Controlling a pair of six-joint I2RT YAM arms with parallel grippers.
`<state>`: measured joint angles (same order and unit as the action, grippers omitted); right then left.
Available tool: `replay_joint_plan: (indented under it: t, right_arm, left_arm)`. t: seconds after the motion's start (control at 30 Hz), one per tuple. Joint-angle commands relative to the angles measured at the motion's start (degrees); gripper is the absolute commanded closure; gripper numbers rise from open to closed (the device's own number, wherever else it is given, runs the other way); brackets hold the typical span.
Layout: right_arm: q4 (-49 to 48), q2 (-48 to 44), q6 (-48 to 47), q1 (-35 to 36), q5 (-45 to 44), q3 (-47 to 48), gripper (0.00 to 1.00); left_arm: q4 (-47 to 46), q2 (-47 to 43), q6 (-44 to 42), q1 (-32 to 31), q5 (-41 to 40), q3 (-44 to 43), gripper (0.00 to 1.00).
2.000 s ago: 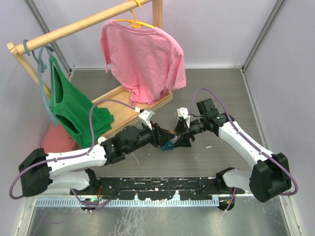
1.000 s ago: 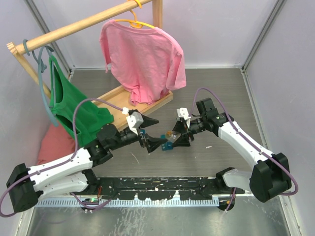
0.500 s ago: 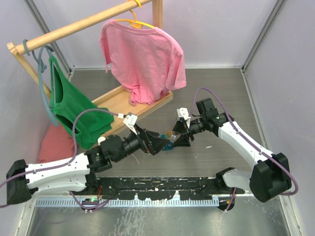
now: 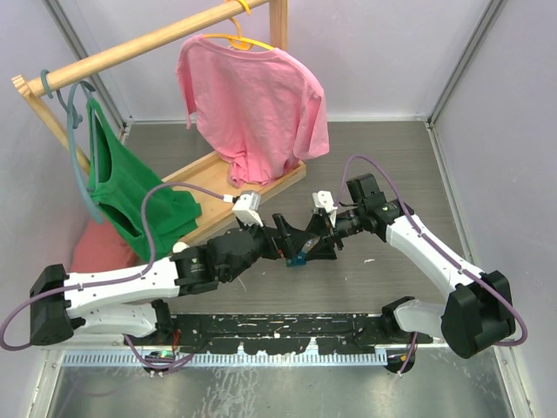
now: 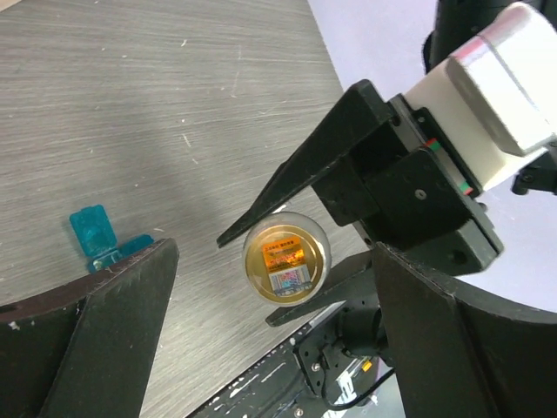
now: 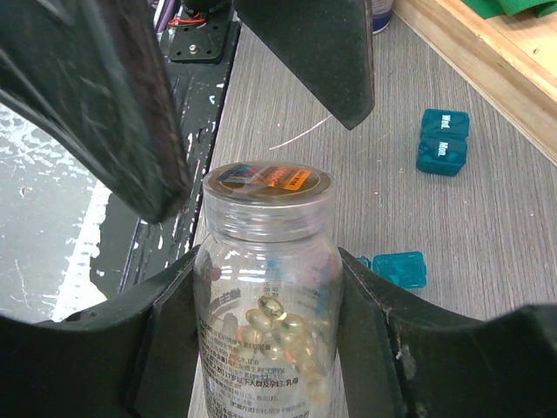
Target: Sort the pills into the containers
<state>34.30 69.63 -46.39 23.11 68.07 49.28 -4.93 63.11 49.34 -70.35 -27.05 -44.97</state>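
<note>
Clear plastic bottle (image 6: 266, 261), round, with a gold foil-like top (image 5: 286, 258) bearing small unreadable print, holds translucent yellow capsules (image 6: 270, 335). Right gripper (image 6: 268, 348) is clamped on its smooth sides, while left gripper (image 5: 274, 261) stands spread wide, its matte black fingers flanking the top without touching. One teal container (image 6: 442, 141), white lettering seemingly "Wed." and "Mon.", lies on the grey wood-grain table (image 6: 487, 226) beyond the bottle; a second teal container (image 6: 399, 268) lies flat just beside it.

left pincer (image 4: 291, 237) faces the bottle (image 6: 265, 287) with room each side; right pincer (image 4: 313, 240) blocks behind it.
</note>
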Motion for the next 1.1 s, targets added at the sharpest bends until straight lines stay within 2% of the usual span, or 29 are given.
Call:
replay_joint_plan:
  t: [0.0,0.23,0.63,1.07]
  right_arm:
    - [-1.0,-0.8,0.0,-0.1,1.8,2.4,0.99]
    - [-0.9,-0.9,0.0,-0.2,1.8,2.4,0.99]
    - [-0.9,-0.8,0.1,-0.1,1.4,2.4,0.99]
    - [-1.2,-0.8,0.4,-0.1,1.2,2.4,0.99]
  left_arm:
    - [3.3,1.8,2.1,-0.1,-4.2,-4.4,0.05]
    - [11.2,5.9,4.6,-0.1,-4.8,-9.7,0.12]
    - [14.7,6.4,8.0,-0.1,-2.9,-11.7,0.31]
    - [13.9,7.0,9.2,-0.4,-0.6,-11.7,0.43]
